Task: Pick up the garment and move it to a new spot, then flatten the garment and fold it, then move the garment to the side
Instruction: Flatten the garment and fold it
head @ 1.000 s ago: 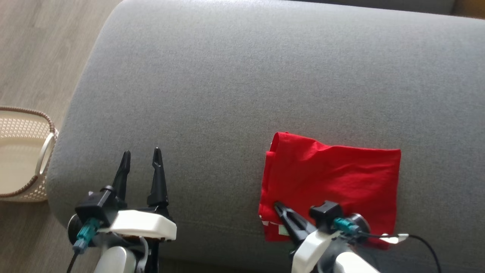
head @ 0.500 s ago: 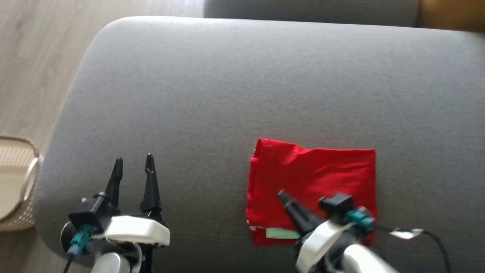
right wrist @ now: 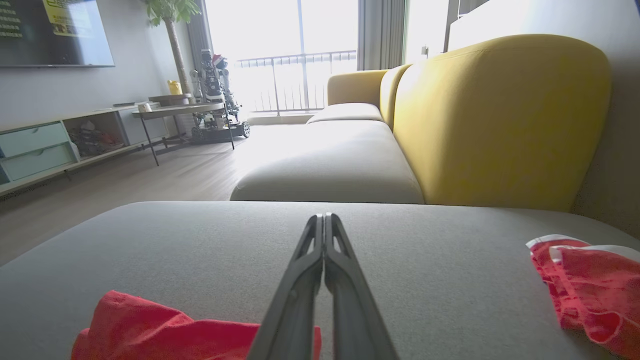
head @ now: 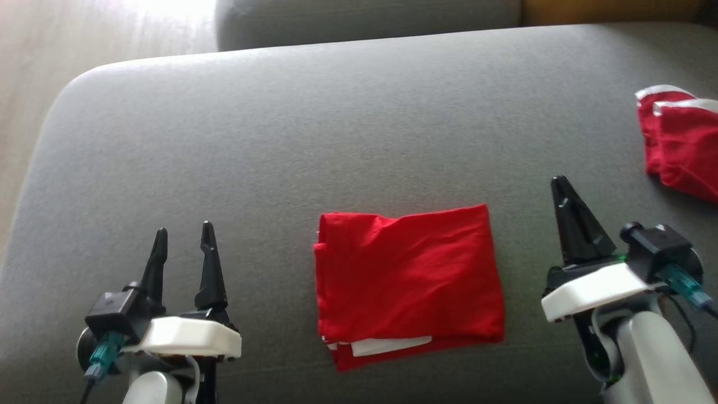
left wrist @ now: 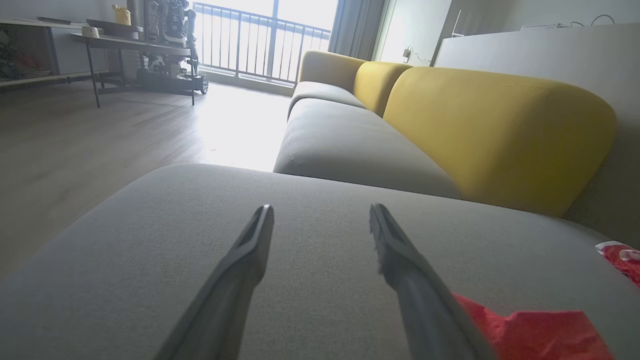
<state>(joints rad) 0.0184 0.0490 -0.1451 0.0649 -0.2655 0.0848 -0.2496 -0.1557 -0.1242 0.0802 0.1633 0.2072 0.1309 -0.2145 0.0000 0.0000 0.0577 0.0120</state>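
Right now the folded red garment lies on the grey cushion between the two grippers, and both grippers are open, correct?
Not quite. The right gripper is shut, its fingers pressed together in the right wrist view; only the left gripper is open. The folded red garment does lie on the grey cushion between them.

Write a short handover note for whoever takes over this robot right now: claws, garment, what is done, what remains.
Left claw: open, empty, left of the garment.
Right claw: shut, empty, right of it.
The folded red garment lies flat on the grey cushion between both claws; a second red garment sits at the cushion's far right.
Done: folding. Left: move it to the side.
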